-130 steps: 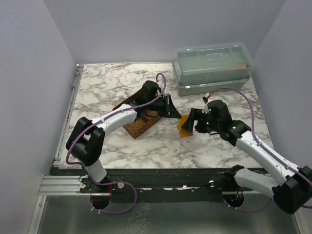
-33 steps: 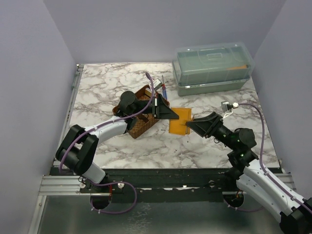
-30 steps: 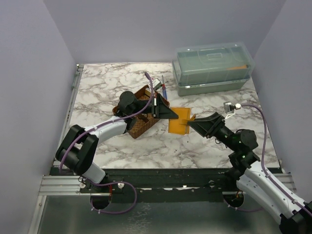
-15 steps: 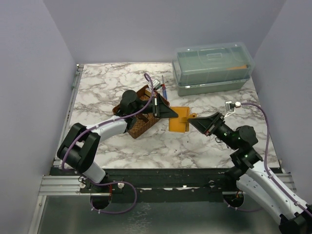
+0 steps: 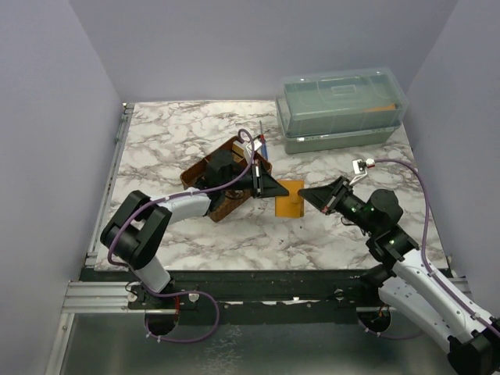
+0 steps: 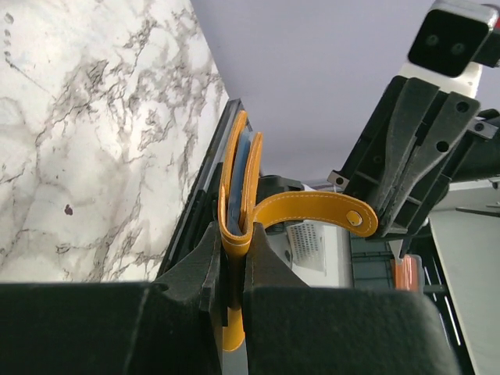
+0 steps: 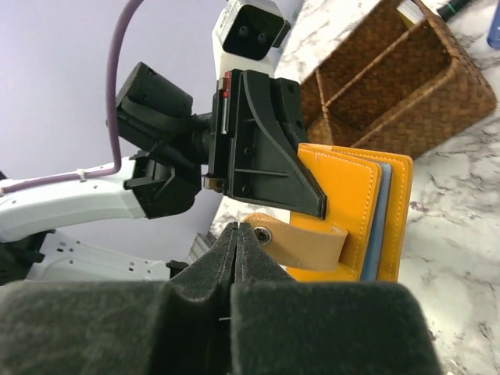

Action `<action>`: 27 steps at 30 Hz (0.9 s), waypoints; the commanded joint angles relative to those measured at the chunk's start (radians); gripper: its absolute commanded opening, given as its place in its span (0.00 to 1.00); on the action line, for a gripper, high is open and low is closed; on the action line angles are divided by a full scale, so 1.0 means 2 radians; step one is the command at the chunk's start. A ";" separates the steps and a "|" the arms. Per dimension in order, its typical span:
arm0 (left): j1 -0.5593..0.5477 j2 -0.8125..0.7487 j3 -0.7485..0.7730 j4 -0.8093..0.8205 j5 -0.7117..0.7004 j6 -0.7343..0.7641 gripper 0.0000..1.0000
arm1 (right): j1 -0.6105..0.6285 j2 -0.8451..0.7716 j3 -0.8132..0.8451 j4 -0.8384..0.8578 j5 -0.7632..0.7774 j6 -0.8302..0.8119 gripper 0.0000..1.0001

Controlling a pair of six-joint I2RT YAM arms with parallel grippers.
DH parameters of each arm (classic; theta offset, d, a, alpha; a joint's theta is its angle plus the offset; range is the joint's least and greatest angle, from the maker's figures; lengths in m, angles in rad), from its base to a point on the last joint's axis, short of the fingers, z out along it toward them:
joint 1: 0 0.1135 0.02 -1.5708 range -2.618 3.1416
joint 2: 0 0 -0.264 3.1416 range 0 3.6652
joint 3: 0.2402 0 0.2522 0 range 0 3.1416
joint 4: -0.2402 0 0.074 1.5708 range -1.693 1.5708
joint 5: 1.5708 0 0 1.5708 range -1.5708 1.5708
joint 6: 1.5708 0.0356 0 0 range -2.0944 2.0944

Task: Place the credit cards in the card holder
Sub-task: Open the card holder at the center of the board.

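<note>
Progress looks early to us: the card holder (image 7: 351, 211) is folded nearly shut, held flat in the air, with one edge clenched in the left claw (image 6: 232, 258). The right claw (image 7: 237, 234) is squeezed fully shut, its tips right at the snap end of the strap (image 7: 301, 244) arching toward it. Opening and loading remain. Of the credit cards we make out only a pale blue layer between the leaves, perhaps just lining. The leather is smooth, mustard and stitched; a coarse brown wicker tray (image 7: 391, 86) sits beyond the left claw.
</note>
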 commanded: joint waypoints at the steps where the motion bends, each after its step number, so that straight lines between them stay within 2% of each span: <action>1: -0.012 0.013 0.006 0.001 -0.024 0.011 0.00 | 0.000 0.004 -0.006 -0.038 0.032 -0.027 0.01; 2: -0.013 0.014 0.006 0.001 -0.023 0.012 0.00 | 0.001 0.004 -0.006 -0.049 0.043 -0.032 0.05; 6: -0.012 0.013 0.004 0.001 -0.020 0.011 0.00 | 0.000 0.008 0.001 -0.088 0.071 -0.051 0.33; 8: -0.012 0.010 0.003 0.001 -0.018 0.011 0.00 | 0.001 0.011 0.005 -0.117 0.082 -0.054 0.39; 12: -0.012 0.005 0.003 0.001 -0.016 0.011 0.00 | 0.000 0.009 -0.001 -0.124 0.083 -0.059 0.44; 15: -0.010 0.003 0.003 0.001 -0.015 0.011 0.00 | 0.001 0.003 -0.002 -0.132 0.093 -0.062 0.54; 20: -0.007 -0.003 0.004 0.001 -0.009 0.008 0.00 | 0.000 -0.010 0.008 -0.184 0.134 -0.048 0.64; 27: -0.007 -0.013 0.006 0.001 0.000 0.006 0.00 | 0.001 -0.014 -0.003 -0.174 0.134 -0.023 0.69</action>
